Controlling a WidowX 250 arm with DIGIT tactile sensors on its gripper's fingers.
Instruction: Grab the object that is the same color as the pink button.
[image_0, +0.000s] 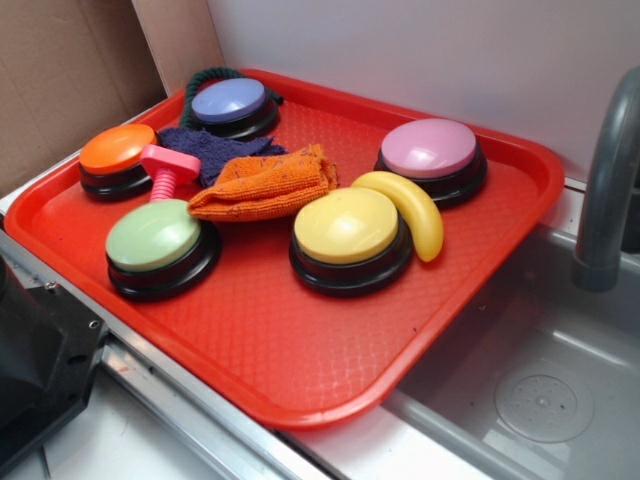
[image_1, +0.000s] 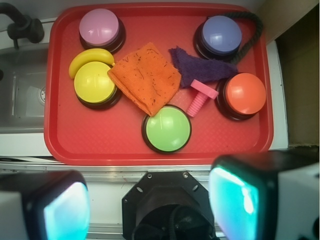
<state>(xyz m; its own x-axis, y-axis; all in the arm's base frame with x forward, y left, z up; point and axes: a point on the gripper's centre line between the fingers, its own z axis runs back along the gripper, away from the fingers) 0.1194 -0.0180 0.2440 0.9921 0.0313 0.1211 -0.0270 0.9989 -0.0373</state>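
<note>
A small bright-pink toy bolt (image_0: 167, 168) (image_1: 201, 96) lies on the red tray (image_0: 300, 340) (image_1: 100, 145), between the orange button and the green button, its head against a purple cloth. The pale pink dome button (image_0: 430, 158) (image_1: 100, 29) stands at the tray's far right corner in the exterior view. My gripper (image_1: 150, 205) is open and empty. It is high above the counter, short of the tray's near edge, well away from the bolt. Its two pads (image_1: 235, 200) show wide apart in the wrist view. It is not seen in the exterior view.
On the tray are also orange (image_0: 118, 155), lilac-blue (image_0: 232, 105), green (image_0: 158, 245) and yellow (image_0: 348, 235) buttons, a banana (image_0: 415, 212), an orange cloth (image_0: 265, 185) and a purple cloth (image_0: 205, 148). A sink (image_0: 540, 380) with a grey tap (image_0: 610, 180) lies to the right. The black robot base (image_0: 35, 370) is at the front left.
</note>
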